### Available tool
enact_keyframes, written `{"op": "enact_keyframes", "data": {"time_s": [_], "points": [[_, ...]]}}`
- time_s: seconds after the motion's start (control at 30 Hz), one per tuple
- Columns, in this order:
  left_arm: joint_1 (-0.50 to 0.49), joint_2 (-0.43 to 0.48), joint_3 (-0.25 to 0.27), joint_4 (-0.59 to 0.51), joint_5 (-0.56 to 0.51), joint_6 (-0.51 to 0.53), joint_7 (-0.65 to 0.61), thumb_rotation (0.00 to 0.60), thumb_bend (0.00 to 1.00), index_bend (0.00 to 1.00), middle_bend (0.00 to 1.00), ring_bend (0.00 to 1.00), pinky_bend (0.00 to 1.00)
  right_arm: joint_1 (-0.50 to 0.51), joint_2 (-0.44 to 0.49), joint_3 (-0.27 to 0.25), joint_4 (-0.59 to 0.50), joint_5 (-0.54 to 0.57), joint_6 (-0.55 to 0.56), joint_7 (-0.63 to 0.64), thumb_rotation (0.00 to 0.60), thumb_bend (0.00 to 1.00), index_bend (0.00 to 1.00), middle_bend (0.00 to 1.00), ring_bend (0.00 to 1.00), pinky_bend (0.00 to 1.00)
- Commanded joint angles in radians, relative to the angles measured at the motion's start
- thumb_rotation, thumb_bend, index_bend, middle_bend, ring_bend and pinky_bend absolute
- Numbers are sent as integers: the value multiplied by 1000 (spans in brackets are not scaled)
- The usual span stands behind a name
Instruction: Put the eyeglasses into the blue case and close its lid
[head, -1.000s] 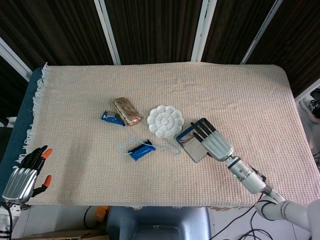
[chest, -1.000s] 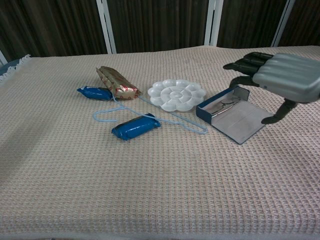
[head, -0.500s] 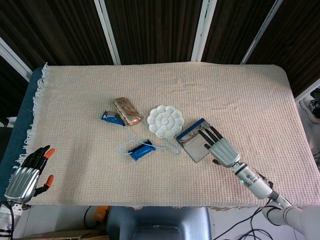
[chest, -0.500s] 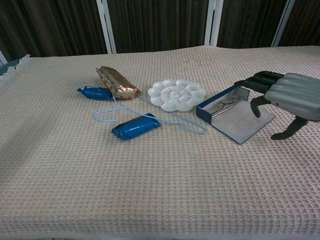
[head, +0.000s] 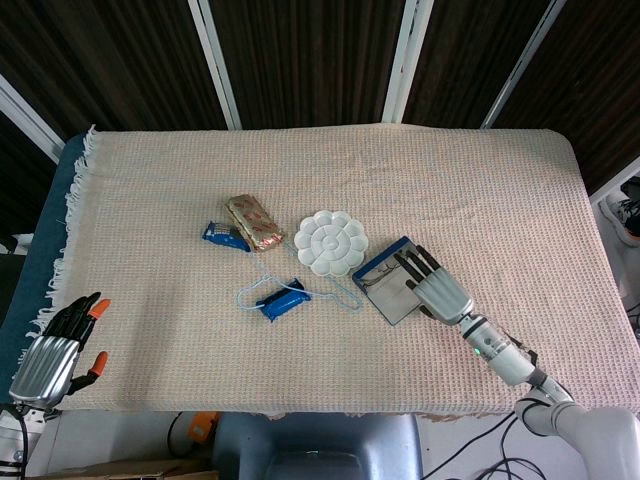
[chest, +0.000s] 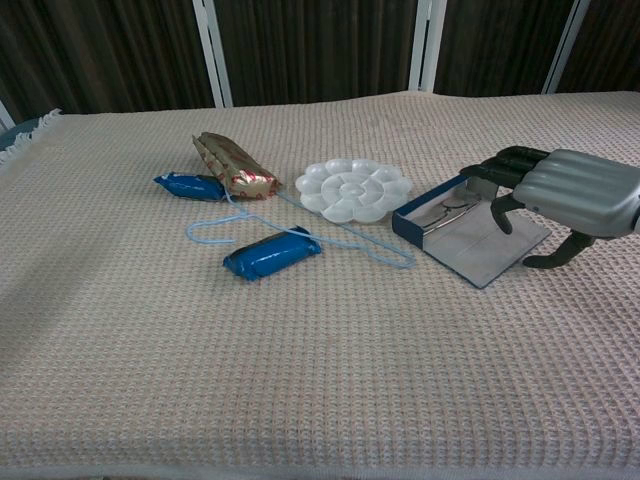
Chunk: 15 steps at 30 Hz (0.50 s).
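Observation:
The blue case lies open right of centre, its grey lid folded flat on the cloth. The eyeglasses rest inside the case's blue tray. My right hand hovers at the lid's right edge with its fingers stretched over the case and spread, holding nothing. In the chest view the right hand hangs low, its thumb near the lid's corner; whether it touches, I cannot tell. My left hand stays off the table's near left corner, empty.
A white flower-shaped palette sits just left of the case. Further left lie a gold snack packet, two blue packets and a light blue clothes hanger. A woven cloth covers the table.
My right hand dropped from above the case, drew back toward the near right, then edged forward again over the lid. The case, glasses and left hand have not moved.

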Motion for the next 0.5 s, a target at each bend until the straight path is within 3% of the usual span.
{"op": "enact_keyframes", "data": {"time_s": [0.03,0.5], "points": [[0,-1,1,0,2,0,3,600,413,0,0,0,143,3,0,-3,4,-4,-1,-1,600,366,618,39,0,0],[2,-1,0,1,0,6,2,600,413,0,0,0,143,8,-5,0,21,0,-19,-38,600,367,618,39,0,0]]}}
